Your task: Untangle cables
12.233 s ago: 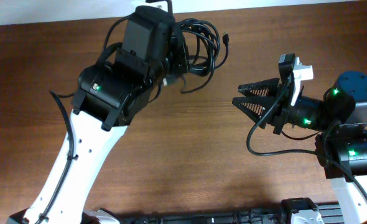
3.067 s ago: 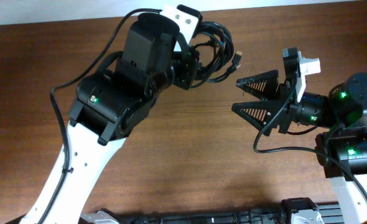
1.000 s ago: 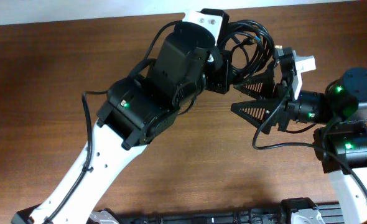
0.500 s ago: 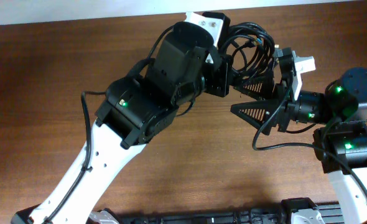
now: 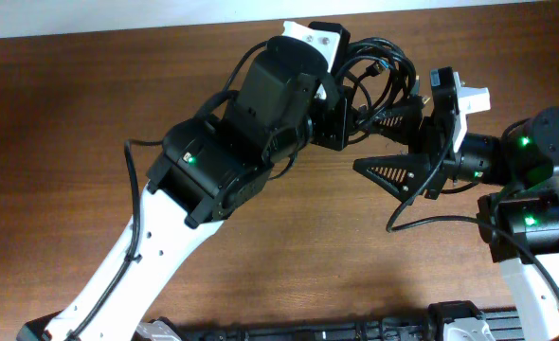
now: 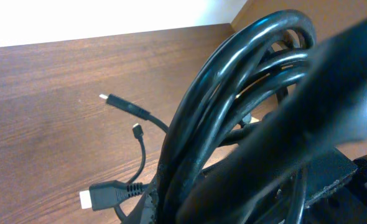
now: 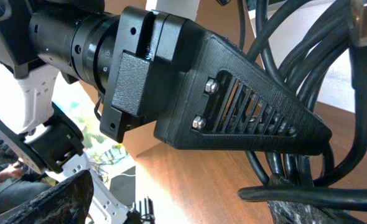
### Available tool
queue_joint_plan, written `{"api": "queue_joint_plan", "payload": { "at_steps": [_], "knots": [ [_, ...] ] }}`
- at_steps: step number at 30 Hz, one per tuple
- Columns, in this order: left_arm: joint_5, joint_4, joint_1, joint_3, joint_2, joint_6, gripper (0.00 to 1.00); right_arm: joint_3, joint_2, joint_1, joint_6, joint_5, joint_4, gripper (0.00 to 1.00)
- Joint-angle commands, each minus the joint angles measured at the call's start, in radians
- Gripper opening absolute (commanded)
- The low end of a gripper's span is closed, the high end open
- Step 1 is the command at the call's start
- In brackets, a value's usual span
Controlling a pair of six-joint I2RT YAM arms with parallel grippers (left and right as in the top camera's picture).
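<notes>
The cables (image 5: 382,64) are a looped black bundle held above the table at the back. My left gripper (image 5: 348,106) is shut on the bundle's left side. In the left wrist view the loops (image 6: 233,93) fill the foreground, and loose plug ends (image 6: 102,196) dangle over the wood. My right gripper (image 5: 363,144) is open, its upper finger (image 5: 393,116) reaching in among the loops and its lower finger (image 5: 388,173) below them. In the right wrist view one cable (image 7: 308,195) rests across my right-hand fingertip (image 7: 333,213), with the left gripper's grilled finger (image 7: 246,118) just above.
The brown wooden table (image 5: 289,256) runs under both arms. The left arm (image 5: 223,152) stretches diagonally from the front left to the back. The right arm's base (image 5: 535,227) stands at the right edge. A black rail (image 5: 355,330) lies along the front edge.
Over several seconds the left arm carried the bundle rightward to the right gripper. In the last second the right gripper shifted slightly right and its upper finger went in among the loops.
</notes>
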Motion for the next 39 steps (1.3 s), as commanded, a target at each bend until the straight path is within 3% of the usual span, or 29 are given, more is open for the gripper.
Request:
{"api": "queue_joint_plan", "payload": {
  "at_steps": [1, 17, 19, 20, 21, 22, 30, 39],
  "knots": [
    [0.071, 0.002, -0.011, 0.015, -0.005, -0.005, 0.0, 0.003, 0.003, -0.001, -0.017, -0.011, 0.014, 0.88],
    [0.154, 0.012, -0.011, 0.016, -0.058, -0.004, 0.0, 0.003, 0.003, -0.001, -0.017, 0.024, 0.013, 0.88],
    [0.154, 0.014, -0.011, 0.016, -0.064, -0.004, 0.0, 0.003, 0.003, -0.001, -0.017, 0.026, 0.013, 0.76],
    [0.154, 0.014, -0.011, 0.016, -0.064, -0.004, 0.0, 0.003, 0.003, -0.001, -0.017, 0.026, 0.013, 0.63],
    [0.154, 0.014, -0.011, 0.016, -0.064, -0.004, 0.0, 0.003, 0.003, -0.001, -0.017, 0.026, 0.012, 0.41],
    [0.153, 0.014, -0.01, 0.016, -0.064, -0.004, 0.0, 0.003, 0.003, -0.001, -0.017, 0.026, 0.005, 0.34],
    [0.134, 0.018, -0.01, 0.016, -0.064, -0.004, 0.0, 0.003, 0.003, -0.001, -0.016, 0.031, -0.04, 0.34],
    [0.071, 0.018, -0.01, 0.016, -0.064, -0.034, 0.0, 0.003, 0.003, -0.001, 0.018, 0.164, -0.074, 0.38]
  ]
}}
